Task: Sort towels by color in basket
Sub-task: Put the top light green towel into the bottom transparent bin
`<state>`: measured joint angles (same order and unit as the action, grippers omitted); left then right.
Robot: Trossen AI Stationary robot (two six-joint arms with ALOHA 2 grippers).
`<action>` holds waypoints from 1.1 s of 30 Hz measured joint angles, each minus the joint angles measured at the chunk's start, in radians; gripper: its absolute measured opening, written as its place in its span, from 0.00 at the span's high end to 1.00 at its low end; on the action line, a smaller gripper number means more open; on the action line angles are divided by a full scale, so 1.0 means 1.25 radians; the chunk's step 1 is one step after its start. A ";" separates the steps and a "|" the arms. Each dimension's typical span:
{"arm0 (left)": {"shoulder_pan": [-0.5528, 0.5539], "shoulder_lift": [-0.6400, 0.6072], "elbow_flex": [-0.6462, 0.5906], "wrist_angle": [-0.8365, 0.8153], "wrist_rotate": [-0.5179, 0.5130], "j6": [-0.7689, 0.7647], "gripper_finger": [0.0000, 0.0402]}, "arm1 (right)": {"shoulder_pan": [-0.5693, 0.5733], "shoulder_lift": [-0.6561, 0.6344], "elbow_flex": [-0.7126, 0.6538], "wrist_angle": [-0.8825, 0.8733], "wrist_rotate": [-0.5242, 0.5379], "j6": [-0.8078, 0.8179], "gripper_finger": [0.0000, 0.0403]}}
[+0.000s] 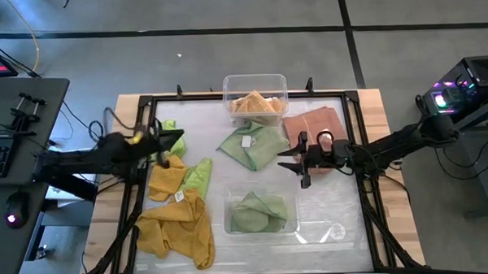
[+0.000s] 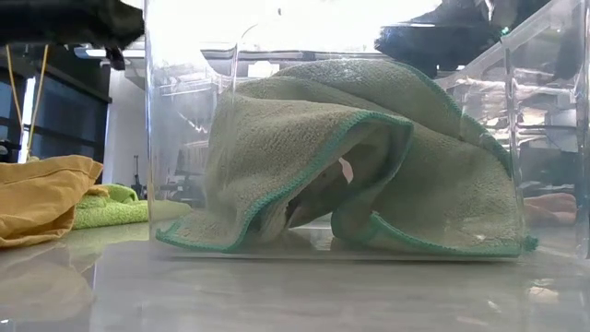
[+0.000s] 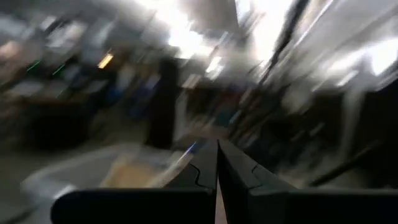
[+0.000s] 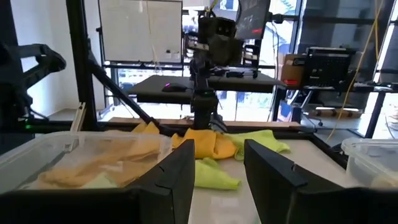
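In the high view, mustard yellow towels (image 1: 178, 216) and light green towels (image 1: 198, 178) lie in a heap on the table's left part. A green towel with a white tag (image 1: 248, 147) lies mid-table, and peach-salmon towels (image 1: 313, 122) lie at the right. Another green towel (image 2: 369, 166) sits crumpled in the near clear bin (image 1: 260, 211). A peach towel fills the far bin (image 1: 255, 100). My left gripper (image 1: 175, 138) (image 3: 216, 146) hovers shut above the left heap. My right gripper (image 1: 296, 165) (image 4: 214, 155) is open beside the peach-salmon towels, holding nothing.
A black frame (image 1: 358, 149) runs around the work area. Desks with a keyboard and mouse (image 1: 15, 214) sit left of the table. The right wrist view looks across at the left arm (image 4: 211, 37).
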<state>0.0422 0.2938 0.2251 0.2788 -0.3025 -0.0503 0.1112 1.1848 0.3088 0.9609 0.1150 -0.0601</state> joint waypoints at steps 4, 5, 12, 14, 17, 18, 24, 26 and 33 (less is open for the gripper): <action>0.000 0.110 0.179 -0.353 -0.127 -0.033 1.00 | 0.000 0.001 0.001 0.002 0.000 0.000 0.67; 0.000 0.141 0.223 -0.436 -0.152 -0.062 1.00 | 0.000 0.001 0.002 0.005 0.000 0.000 0.67; 0.000 0.297 0.377 -0.785 -0.149 -0.285 1.00 | 0.001 0.001 0.002 0.007 0.000 0.015 0.67; 0.000 0.327 0.377 -0.839 -0.133 -0.321 0.98 | 0.003 0.001 0.002 0.006 -0.001 0.015 0.67; 0.001 0.372 0.377 -0.926 -0.131 -0.384 0.91 | 0.006 0.001 0.002 0.005 -0.001 0.015 0.67; 0.001 0.386 0.377 -0.953 -0.130 -0.405 0.88 | 0.006 0.001 0.002 0.005 -0.002 0.015 0.67; 0.001 0.467 0.377 -1.027 -0.130 -0.522 0.67 | 0.006 0.001 0.003 0.004 -0.003 0.015 0.67; 0.002 0.499 0.377 -1.034 -0.121 -0.537 0.61 | 0.006 0.001 0.003 0.002 -0.003 0.015 0.67; 0.041 0.634 0.377 -1.052 -0.137 -0.606 0.54 | 0.006 0.001 0.003 -0.004 -0.005 0.008 0.67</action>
<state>0.0934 1.0861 0.6960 -1.0359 -0.4736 -0.8078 0.1184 1.1858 0.3130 0.9557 0.1085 -0.0500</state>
